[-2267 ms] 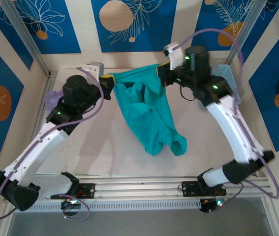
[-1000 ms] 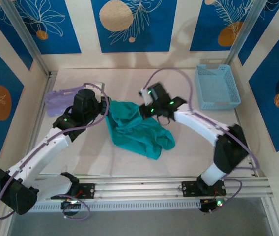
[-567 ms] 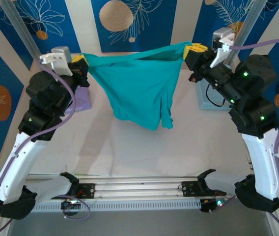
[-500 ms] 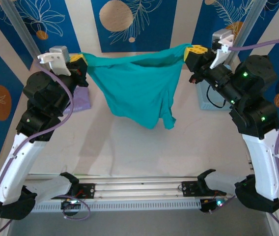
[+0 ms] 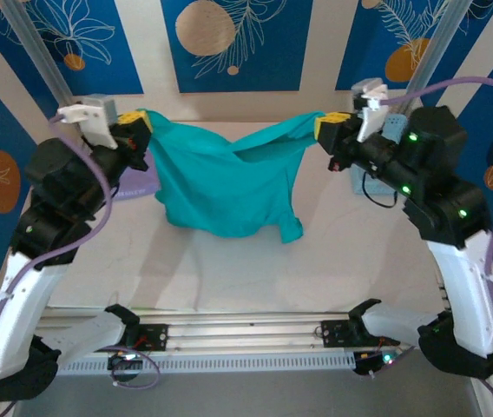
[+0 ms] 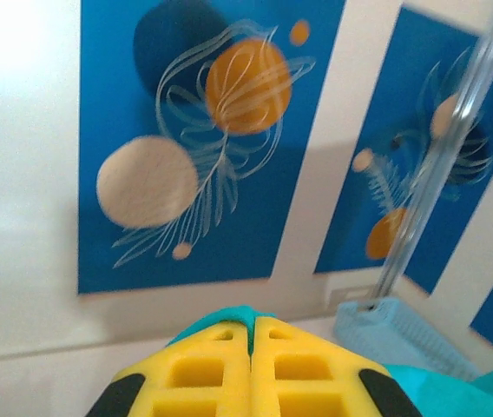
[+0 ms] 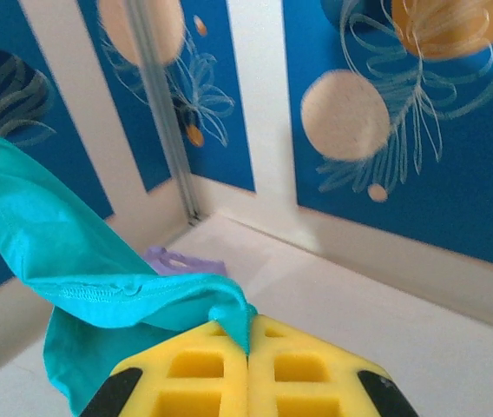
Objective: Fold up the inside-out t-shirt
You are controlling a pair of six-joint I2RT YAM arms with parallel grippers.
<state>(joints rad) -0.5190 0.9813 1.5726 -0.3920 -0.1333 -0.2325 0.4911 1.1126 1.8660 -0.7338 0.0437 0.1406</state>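
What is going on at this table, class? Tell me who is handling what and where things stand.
The robot is holding a teal t-shirt up above the table. The left gripper is shut on the fabric at one end and the right gripper at the other, so the shirt sags between them and hangs down toward the table. It is spread open, not yet folded. A lavender garment lies on the table's left side.

Soft matt teal cloth t-shirt; matt yellow plastic left end effector; smooth pale table.
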